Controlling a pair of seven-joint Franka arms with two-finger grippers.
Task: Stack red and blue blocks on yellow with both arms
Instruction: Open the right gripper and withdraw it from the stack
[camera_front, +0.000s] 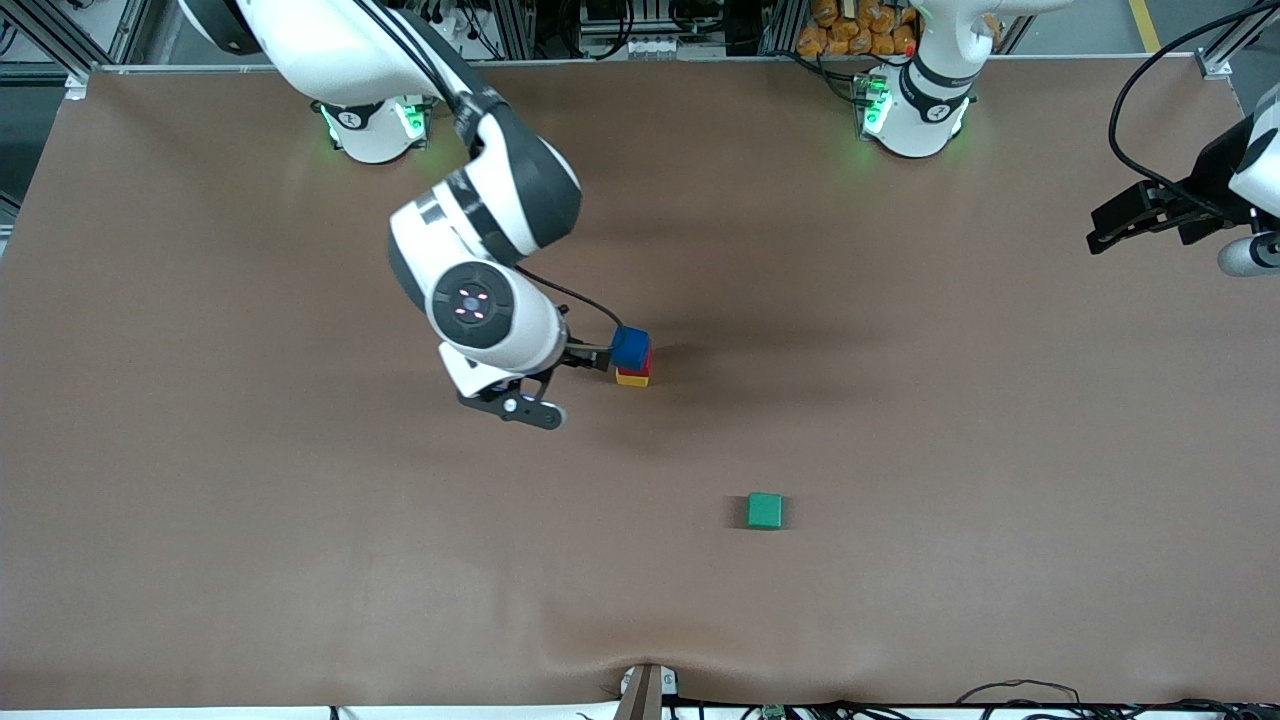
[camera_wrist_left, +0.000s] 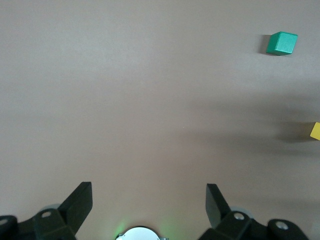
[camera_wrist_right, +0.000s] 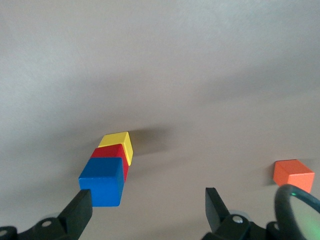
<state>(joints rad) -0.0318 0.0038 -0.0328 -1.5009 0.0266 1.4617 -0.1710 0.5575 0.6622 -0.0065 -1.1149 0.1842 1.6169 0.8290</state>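
Observation:
A three-cube stack stands mid-table: the blue block (camera_front: 630, 346) (camera_wrist_right: 102, 181) on the red block (camera_front: 648, 363) (camera_wrist_right: 111, 151) on the yellow cube (camera_front: 631, 378) (camera_wrist_right: 118, 142). My right gripper (camera_front: 572, 382) (camera_wrist_right: 147, 210) hangs open higher than the stack. It holds nothing; its fingers are well above the blue block and off to its side. My left gripper (camera_front: 1135, 218) (camera_wrist_left: 150, 200) waits open and empty, up over the left arm's end of the table. An edge of the yellow cube (camera_wrist_left: 315, 131) shows in the left wrist view.
A green cube (camera_front: 765, 510) (camera_wrist_left: 281, 43) lies alone, nearer to the front camera than the stack. An orange-red cube (camera_wrist_right: 293, 175) lies on the table near the stack; the right arm hides it in the front view.

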